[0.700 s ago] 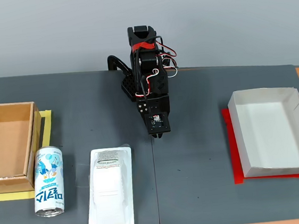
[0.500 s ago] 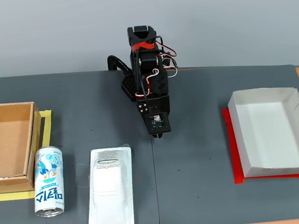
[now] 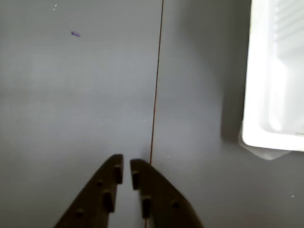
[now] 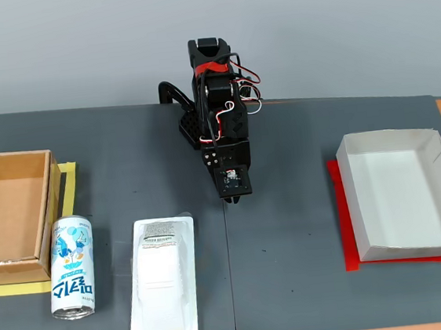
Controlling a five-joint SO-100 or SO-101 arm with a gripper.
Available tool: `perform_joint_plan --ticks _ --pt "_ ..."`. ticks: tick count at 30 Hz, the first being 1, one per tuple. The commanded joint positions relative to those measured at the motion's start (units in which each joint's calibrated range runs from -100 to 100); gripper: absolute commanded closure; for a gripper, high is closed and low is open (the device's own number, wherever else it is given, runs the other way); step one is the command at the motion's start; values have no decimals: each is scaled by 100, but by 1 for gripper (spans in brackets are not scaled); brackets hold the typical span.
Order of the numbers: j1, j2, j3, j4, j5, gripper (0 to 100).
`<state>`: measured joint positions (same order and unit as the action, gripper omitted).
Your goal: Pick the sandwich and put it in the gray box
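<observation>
The sandwich [image 4: 163, 281], a long flat white plastic package with a grey label at its far end, lies on the dark mat at the front left of the fixed view. Its white edge [image 3: 278, 80] shows at the right of the wrist view. The gray box [image 4: 401, 193], a shallow pale tray on a red sheet [image 4: 343, 223], sits at the right. My gripper [image 4: 231, 200] hangs over the mat's middle seam, up and right of the sandwich. In the wrist view my gripper [image 3: 127, 172] is shut, holding nothing, just above the bare mat.
A blue-and-white drink can [image 4: 72, 266] lies just left of the sandwich. A deeper brown cardboard box [image 4: 4, 207] stands at the far left on yellow tape [image 4: 71, 181]. The arm's base stands at the back middle.
</observation>
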<state>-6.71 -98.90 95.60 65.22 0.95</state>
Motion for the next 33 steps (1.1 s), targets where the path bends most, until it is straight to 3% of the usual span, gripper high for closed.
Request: perform_joint_plan --ticks 1,33 --pt "-12 -43 -39 -64 12 98" --pt "-27 17 -76 -64 -4 98"
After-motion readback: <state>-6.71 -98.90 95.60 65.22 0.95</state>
